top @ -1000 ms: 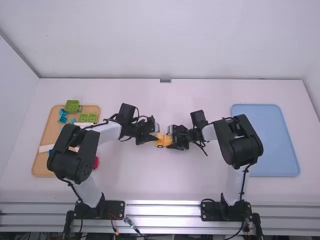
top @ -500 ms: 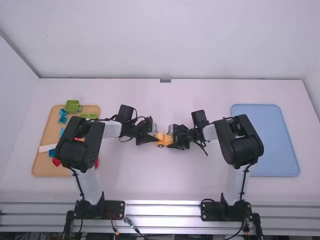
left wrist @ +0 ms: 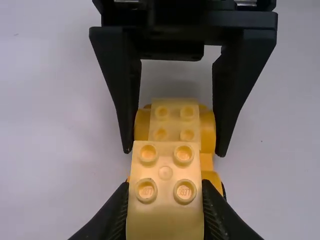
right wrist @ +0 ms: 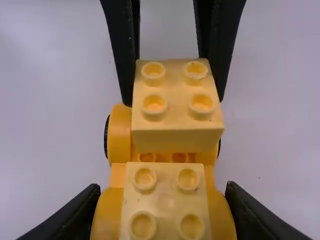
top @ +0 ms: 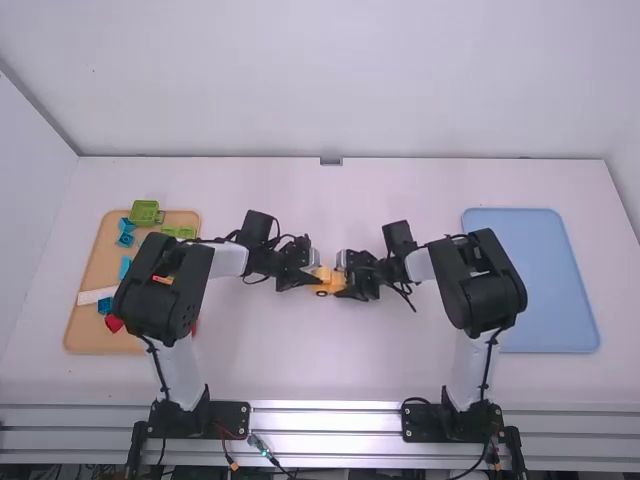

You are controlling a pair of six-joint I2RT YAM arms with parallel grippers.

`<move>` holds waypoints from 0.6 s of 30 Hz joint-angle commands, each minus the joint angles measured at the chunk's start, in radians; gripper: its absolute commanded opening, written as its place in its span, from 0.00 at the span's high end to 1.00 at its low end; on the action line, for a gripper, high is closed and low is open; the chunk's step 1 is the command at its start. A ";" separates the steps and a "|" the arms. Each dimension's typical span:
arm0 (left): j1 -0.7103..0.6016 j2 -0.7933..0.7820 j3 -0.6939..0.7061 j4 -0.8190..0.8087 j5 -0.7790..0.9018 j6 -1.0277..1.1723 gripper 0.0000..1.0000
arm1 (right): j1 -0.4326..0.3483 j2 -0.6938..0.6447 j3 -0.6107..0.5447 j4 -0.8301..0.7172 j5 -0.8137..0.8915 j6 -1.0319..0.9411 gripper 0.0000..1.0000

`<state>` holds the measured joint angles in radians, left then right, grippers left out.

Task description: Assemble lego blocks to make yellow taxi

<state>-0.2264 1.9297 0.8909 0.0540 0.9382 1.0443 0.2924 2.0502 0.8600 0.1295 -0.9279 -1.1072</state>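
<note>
Yellow block (right wrist: 176, 107) above wheeled yellow base (right wrist: 118, 175)

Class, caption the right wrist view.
The left gripper's fingers hold a yellow four-stud block above the wheeled taxi base.

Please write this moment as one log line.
left end effector grips pale block; right end effector grips yellow car; block over car, seating unclear

The white desk (top: 330, 375) has a smooth, pale top. On its left side lies a tan tray (top: 85, 340), partly hidden, and on its right a light blue tray (top: 545, 300) with rounded corners, flat and well apart from the first. The tan tray carries a green block (top: 145, 212) near its far edge, blue blocks (top: 125, 239) just beside it, a long white piece (top: 95, 296) near the left rim, and a red piece (top: 113, 324) closer to the near edge.
</note>
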 commanded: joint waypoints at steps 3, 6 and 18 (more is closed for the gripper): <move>-0.002 0.001 -0.004 -0.023 0.013 0.031 0.99 | 0.009 0.013 0.010 -0.033 -0.014 -0.053 0.44; -0.010 0.003 -0.004 -0.050 0.011 0.063 0.99 | 0.009 0.013 0.010 -0.032 -0.014 -0.052 0.44; -0.025 0.049 -0.004 -0.036 0.014 0.061 0.99 | 0.014 0.013 0.010 -0.032 -0.013 -0.052 0.43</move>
<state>-0.2310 1.9411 0.8909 0.0204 0.9386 1.0935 0.3012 2.0506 0.8600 0.1017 -0.9348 -1.1595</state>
